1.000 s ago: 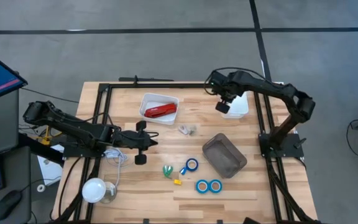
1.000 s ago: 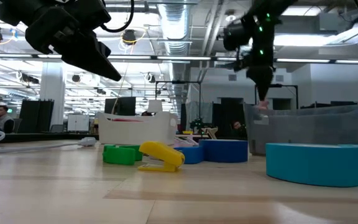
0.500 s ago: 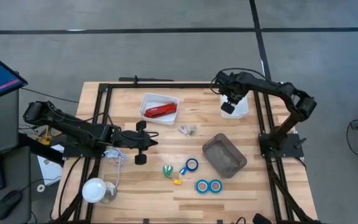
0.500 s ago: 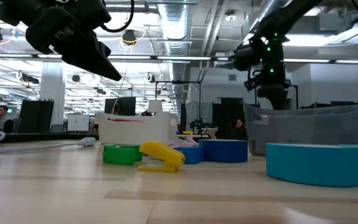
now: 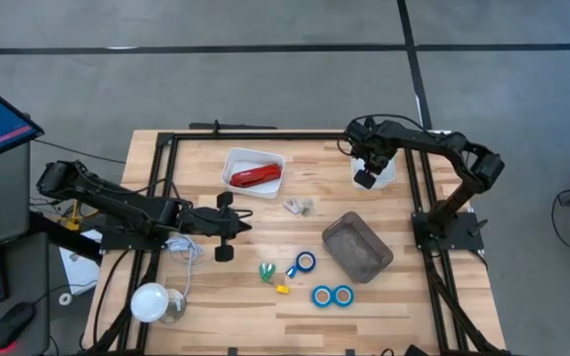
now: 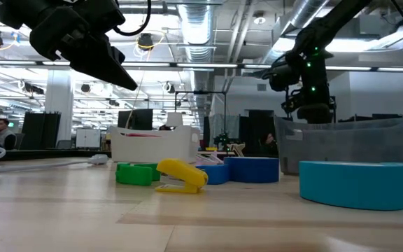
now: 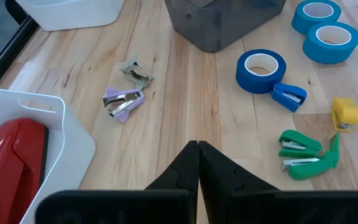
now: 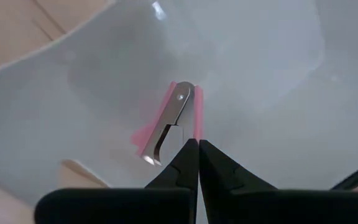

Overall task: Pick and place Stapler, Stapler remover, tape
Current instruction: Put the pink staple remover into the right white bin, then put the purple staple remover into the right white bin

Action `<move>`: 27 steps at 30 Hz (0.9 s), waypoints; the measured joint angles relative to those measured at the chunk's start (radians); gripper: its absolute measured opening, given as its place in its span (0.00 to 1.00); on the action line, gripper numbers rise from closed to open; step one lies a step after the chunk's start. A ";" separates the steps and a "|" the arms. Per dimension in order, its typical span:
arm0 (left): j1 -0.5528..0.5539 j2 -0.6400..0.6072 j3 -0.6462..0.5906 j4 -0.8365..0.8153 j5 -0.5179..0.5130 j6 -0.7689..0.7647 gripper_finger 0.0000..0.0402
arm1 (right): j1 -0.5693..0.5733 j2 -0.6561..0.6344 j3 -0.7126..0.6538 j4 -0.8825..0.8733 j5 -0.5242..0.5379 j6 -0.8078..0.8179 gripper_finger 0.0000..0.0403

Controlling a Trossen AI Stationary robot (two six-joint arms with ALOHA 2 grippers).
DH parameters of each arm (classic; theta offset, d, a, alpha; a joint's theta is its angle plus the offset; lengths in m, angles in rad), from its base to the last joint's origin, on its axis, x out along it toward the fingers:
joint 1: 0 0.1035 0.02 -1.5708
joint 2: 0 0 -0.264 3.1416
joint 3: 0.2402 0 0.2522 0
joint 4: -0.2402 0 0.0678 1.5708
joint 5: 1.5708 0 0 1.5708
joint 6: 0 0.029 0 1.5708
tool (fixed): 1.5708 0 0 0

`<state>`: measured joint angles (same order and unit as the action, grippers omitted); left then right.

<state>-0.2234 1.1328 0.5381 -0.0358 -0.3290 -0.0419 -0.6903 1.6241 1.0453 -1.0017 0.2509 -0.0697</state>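
- Wooden slat table [image 5: 265,316] inside a black frame, on a grey floor, carries the sorting job; an open hall with ceiling lights lies behind in the low view.
- Right gripper [image 5: 365,178] hangs over the small white bin [image 5: 389,170] at the table's far right, its dark fingers [image 8: 219,177] pressed together and holding a staple remover.
- Still held at its fingertips over that bin is a pink-handled metal staple remover [image 8: 169,121], apparently to be dropped there as its sorted place.
- Long glossy red stapler [image 5: 255,176] lies in the white rectangular tray [image 5: 237,156] at the far middle, so that item looks done.
- Left gripper [image 5: 224,224] waits above the table's left-middle, fingers [image 7: 219,177] closed on nothing.
- Three bright-blue tape rolls [image 5: 306,262] [image 5: 322,295] [image 5: 342,295] are on bare wood beside the grey translucent bin [image 5: 356,245], probably their destination.
- A lilac staple remover [image 7: 124,101] and a bare metal one [image 7: 135,71] lie near the stapler's tray, unsorted.
- Green, blue and yellow mini staplers [image 5: 266,269] [image 5: 292,269] [image 5: 282,289] sit clustered by the tape.
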 joint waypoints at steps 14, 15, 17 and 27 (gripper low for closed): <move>0.000 0.000 0.000 0.000 0.000 0.000 0.00 | 0.000 0.000 -0.004 0.048 0.001 -0.019 0.15; 0.000 0.000 0.000 0.000 0.000 0.000 0.00 | 0.000 0.000 -0.004 0.048 0.001 -0.022 0.16; 0.000 0.000 0.000 0.000 0.000 0.000 0.00 | 0.000 0.000 -0.004 0.046 0.005 -0.071 0.18; 0.000 0.000 0.000 0.001 0.000 0.000 0.00 | 0.048 -0.002 0.145 -0.086 0.013 -0.162 0.16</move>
<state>-0.2234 1.1331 0.5385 -0.0349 -0.3290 -0.0422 -0.6425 1.6222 1.1904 -1.0879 0.2642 -0.2316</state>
